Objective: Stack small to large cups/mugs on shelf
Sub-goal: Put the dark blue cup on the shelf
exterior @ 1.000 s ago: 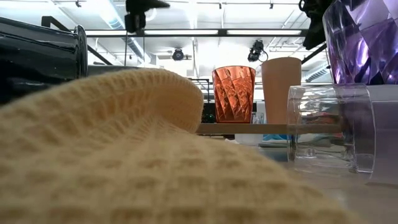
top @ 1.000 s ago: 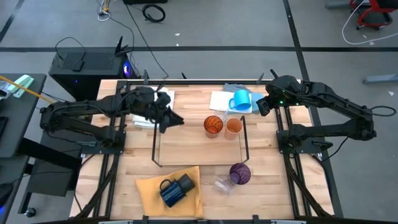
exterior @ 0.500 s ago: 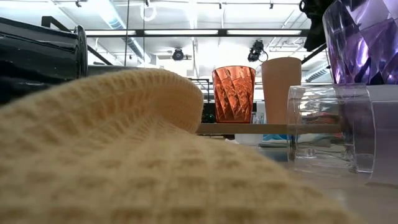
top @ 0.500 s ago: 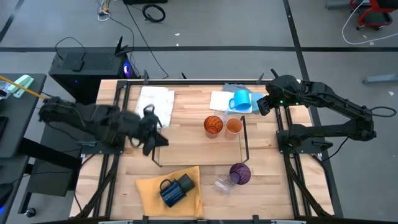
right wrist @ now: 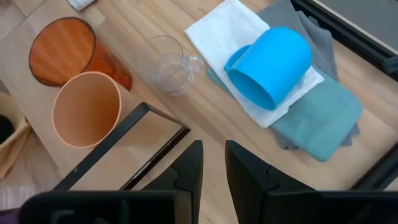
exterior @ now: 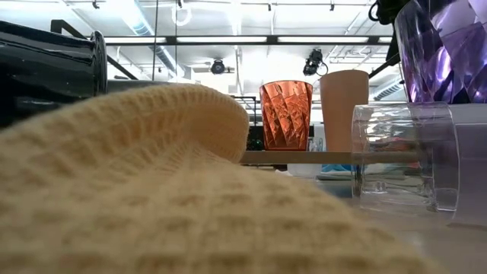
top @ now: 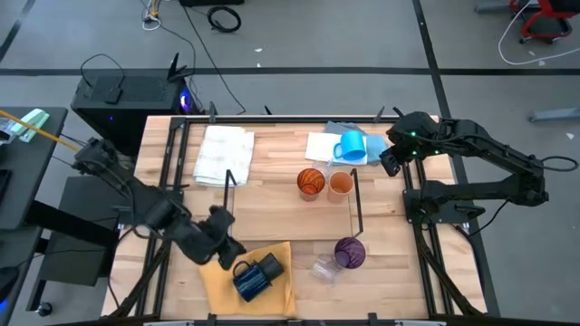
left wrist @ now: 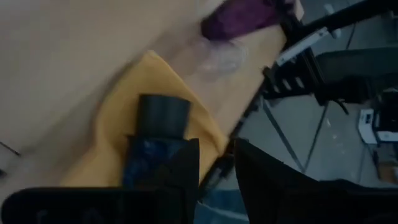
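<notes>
Lower left of the overhead frame, the left gripper (top: 224, 250), jaws slightly parted and empty, nears the navy mug (top: 247, 280) on the yellow cloth (top: 217, 281); snagging cloth could drag both.

Two cups (top: 325, 182) stand on the shelf (top: 281, 222), mug (top: 351, 147) behind.

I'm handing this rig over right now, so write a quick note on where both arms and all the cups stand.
Left gripper: jaws slightly open, empty, at the yellow cloth beside the navy mug and black cup.
Right gripper: jaws slightly open, empty, waiting near the blue mug, which lies on the folded cloths.
Done: two orange cups upright on the shelf.
Left: purple cup, the clear glass beside it, another clear glass, all three mugs; nothing stacked.
</notes>
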Tool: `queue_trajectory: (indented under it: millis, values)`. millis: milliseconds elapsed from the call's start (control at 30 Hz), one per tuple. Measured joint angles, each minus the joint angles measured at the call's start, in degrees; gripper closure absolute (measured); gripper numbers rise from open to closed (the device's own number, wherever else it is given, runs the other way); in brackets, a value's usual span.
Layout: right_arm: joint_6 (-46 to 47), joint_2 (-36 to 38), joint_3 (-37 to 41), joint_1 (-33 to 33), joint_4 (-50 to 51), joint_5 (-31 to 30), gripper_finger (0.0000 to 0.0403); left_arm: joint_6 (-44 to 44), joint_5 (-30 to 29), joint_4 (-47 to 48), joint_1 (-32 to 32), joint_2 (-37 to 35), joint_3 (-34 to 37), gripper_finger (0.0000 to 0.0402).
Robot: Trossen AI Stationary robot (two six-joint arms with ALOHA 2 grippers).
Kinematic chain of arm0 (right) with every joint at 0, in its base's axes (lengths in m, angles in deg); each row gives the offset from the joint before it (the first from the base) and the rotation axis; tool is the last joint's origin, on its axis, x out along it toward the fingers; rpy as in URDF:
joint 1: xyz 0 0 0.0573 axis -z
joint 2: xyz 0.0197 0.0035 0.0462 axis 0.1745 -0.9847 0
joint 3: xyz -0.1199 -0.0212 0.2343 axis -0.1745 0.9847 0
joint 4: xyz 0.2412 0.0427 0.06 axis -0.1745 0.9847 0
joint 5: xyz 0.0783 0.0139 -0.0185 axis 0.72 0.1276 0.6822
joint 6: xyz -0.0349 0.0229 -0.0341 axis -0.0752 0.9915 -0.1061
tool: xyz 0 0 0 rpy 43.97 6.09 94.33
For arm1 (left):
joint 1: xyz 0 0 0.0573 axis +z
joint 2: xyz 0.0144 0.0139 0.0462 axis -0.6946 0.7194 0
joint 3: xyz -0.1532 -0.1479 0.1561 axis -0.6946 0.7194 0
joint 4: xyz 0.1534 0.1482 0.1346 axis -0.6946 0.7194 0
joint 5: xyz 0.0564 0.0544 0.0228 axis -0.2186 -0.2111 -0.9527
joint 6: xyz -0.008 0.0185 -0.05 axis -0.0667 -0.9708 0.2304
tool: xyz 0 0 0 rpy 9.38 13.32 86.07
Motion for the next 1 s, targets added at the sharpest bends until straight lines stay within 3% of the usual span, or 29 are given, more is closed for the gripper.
queue_trajectory:
  millis: [100, 367, 533, 767, 1000]
  values:
    - [-0.78, 0.20, 0.00, 0.00, -0.02, 0.50, 0.0328, 0.59, 0.18, 2.41, -1.71, 2.77, -5.41, 0.0296]
    - [-1.05, 0.63, 0.00, 0.00, -0.11, 0.70, 0.0328, 11.17, 3.28, 29.25, -5.60, 13.92, -23.72, 0.0317]
    - [-1.24, 0.66, 0.00, 0.00, -0.33, 0.76, 0.0328, 17.68, 8.80, 35.24, -5.72, 19.34, -27.27, 0.0309]
    - [-1.65, 0.66, 0.00, 0.00, -0.46, 0.81, 0.0328, 18.38, 14.65, 35.63, -3.83, 24.58, -27.27, 0.0235]
    - [-1.64, 0.63, 0.00, 0.00, -0.85, 1.34, 0.0328, 10.90, 15.14, 34.00, 0.07, 27.12, -27.27, 0.0155]
